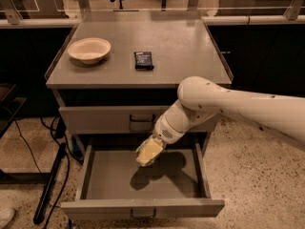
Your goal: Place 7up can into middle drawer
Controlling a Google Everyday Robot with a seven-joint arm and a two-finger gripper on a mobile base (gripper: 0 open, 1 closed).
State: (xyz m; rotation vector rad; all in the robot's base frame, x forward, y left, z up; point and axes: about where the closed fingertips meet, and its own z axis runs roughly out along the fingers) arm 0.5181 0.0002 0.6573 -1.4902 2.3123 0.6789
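We see the can (147,152) at the tip of the arm, held in the gripper (153,147), which hangs over the open drawer (107,178). The can looks pale yellow-green and whitish. It is tilted, with its lower end pointing down and to the left, and we cannot read any print on it. It sits above the drawer's floor, toward the back and about mid-width, not touching it, and throws a dark shadow on the floor just below. The drawer is pulled well out: a wide, shallow grey box with a small metal handle (143,214) at the middle of its front panel.
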